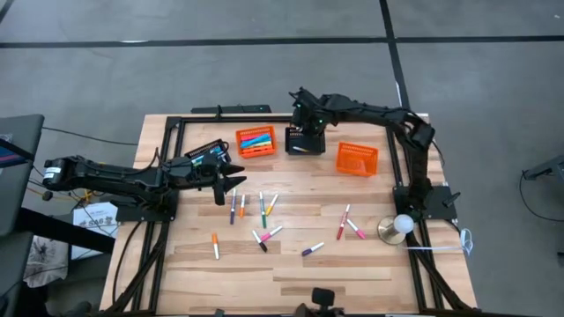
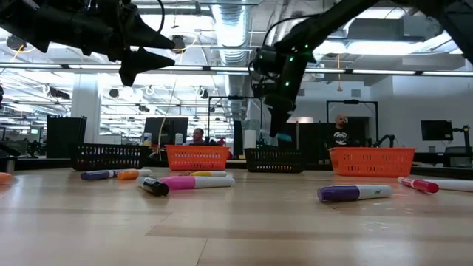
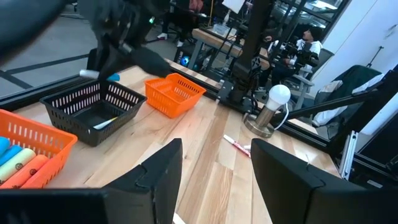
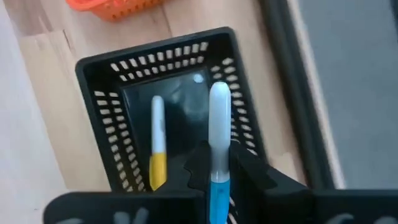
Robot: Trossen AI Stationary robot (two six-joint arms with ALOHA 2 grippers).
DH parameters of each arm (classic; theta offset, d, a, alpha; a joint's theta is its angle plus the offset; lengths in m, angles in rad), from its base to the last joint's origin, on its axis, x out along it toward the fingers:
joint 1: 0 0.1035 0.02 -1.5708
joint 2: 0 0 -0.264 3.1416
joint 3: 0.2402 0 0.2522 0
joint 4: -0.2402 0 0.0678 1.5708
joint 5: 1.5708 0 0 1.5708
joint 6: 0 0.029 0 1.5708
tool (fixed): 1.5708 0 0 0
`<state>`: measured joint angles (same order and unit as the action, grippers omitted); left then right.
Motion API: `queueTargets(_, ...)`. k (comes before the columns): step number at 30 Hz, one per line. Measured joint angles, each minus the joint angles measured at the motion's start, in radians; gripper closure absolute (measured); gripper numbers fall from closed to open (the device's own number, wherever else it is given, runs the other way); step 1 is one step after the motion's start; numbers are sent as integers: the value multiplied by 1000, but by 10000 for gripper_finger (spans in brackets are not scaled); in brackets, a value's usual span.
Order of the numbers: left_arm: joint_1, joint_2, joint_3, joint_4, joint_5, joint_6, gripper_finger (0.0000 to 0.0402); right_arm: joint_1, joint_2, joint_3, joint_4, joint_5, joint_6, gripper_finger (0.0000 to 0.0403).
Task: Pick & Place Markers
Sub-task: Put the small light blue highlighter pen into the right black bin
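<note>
Many markers [image 1: 262,210] scattered across wooden table [image 1: 352,273]; office behind.

Four mesh baskets [image 1: 256,141] line the table's [image 1: 291,282] far edge, orange and black alternating; a white-bulbed lamp [image 1: 398,226] stands at its right edge.

Pale wood table [image 1: 352,264], smooth matt; black plastic mesh basket [image 4: 106,106]; glossy markers [image 2: 353,193].
</note>
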<state>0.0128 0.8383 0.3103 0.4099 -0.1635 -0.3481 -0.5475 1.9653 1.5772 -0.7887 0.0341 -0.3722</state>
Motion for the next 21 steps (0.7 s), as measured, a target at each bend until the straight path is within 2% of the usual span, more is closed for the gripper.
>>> queueTargets(5,0,0,0,2,0,0,211,10,63,0,33,-27,-3,369)
queueTargets(10,0,0,0,3,0,0,211,11,116,1,41,12,-3,366)
queueTargets(21,0,0,0,3,0,0,211,2,119,2,40,17,-3,349)
